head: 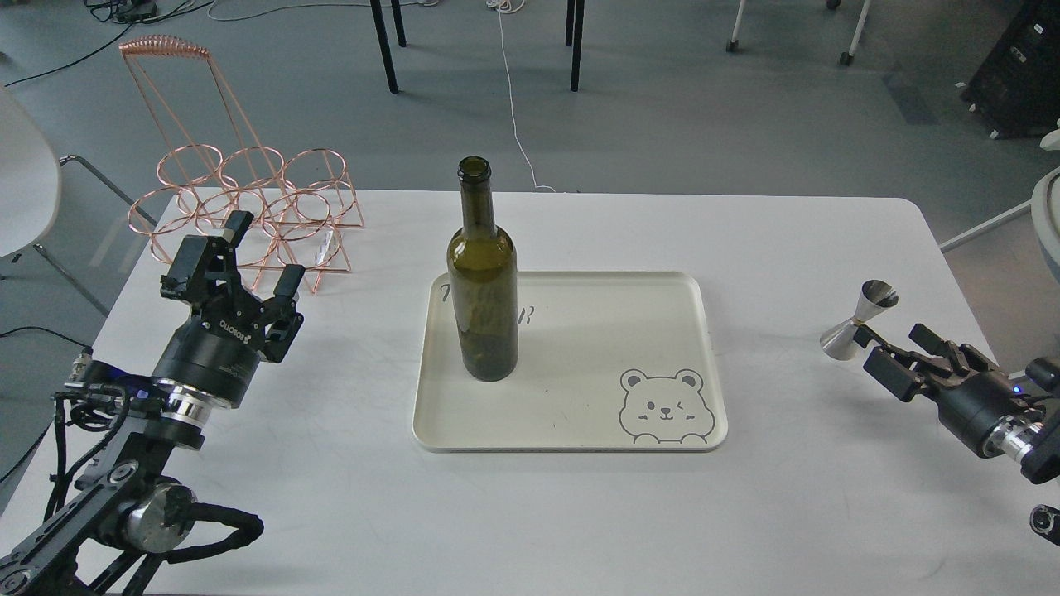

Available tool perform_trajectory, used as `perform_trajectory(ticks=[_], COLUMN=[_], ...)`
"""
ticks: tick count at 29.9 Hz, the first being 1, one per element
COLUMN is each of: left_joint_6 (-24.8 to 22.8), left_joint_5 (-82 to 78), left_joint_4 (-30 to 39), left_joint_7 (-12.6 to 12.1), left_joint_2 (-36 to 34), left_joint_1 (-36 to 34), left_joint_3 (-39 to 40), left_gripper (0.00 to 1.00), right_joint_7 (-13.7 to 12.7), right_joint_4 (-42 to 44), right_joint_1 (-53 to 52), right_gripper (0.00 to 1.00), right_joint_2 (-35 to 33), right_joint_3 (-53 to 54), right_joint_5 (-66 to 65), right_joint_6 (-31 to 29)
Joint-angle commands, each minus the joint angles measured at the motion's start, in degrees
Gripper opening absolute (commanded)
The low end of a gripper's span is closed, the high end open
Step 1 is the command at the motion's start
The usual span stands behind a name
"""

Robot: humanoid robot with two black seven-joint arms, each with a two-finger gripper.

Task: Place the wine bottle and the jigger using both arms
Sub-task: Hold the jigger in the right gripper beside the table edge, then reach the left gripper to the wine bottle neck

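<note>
The wine bottle [483, 290], dark olive green and uncorked, stands upright on the left part of the cream tray [580, 414]. The jigger [858, 319], small and silver, stands on the table to the right of the tray, apart from it. My right gripper [893, 352] is open and empty just to the right and in front of the jigger, one fingertip close to its base. My left gripper [258, 252] is open and empty at the left of the table, in front of the wire rack and well away from the bottle.
A copper wire bottle rack [248, 211] stands at the table's back left corner. The tray has a bear drawing [665, 407] at its front right. The white table [580, 513] ends close beyond the jigger on the right. Chair legs stand on the floor behind.
</note>
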State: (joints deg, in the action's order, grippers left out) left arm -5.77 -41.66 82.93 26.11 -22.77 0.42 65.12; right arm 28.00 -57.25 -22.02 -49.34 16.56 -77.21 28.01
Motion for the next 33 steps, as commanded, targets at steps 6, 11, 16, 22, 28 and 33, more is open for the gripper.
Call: perform_trajectory(ticks=[6,11,16,22,28,33], left_joint_6=[-0.03,-0.29,-0.73,-0.91,-1.0,-2.23], left_joint_5=[0.0,-0.09,-2.36,-15.18,-41.62,-60.96], left_joint_4=[-0.05,0.04,0.13,5.21,12.33,14.54], left_joint_7=[-0.01,1.13,1.89,1.89,1.89,1.89], left_joint_2=[-0.7,-4.47,-8.6,-12.55,-16.16,-20.38], left_joint_1=[-1.21,-2.0,-4.46,-4.82,-6.13,-12.01], left_joint_3=[0.09,0.18,-0.17,-0.96,-3.51,-6.93], left_gripper=[0.98,0.98,0.98,0.98,0.98,0.98], right_joint_7=[0.0,0.0,0.0,0.0,0.0,0.0], right_joint_4=[-23.31,-36.25,-37.5,-37.05,-36.0,-34.07], right_joint_1=[2.51,-0.47,-6.1,-8.65,-9.0,-9.01], right_gripper=[0.95,0.95,0.96,0.97,0.98,0.99], right_joint_2=[-13.05,-12.89,-7.27,-4.53,-3.83,-4.09], right_joint_3=[0.4,1.98,2.07,2.51,3.83,4.36], right_joint_5=[5.47,23.12,40.7,55.05,65.67,75.88], right_joint_6=[-0.01,-0.01,-0.01,-0.01,-14.19,-23.07])
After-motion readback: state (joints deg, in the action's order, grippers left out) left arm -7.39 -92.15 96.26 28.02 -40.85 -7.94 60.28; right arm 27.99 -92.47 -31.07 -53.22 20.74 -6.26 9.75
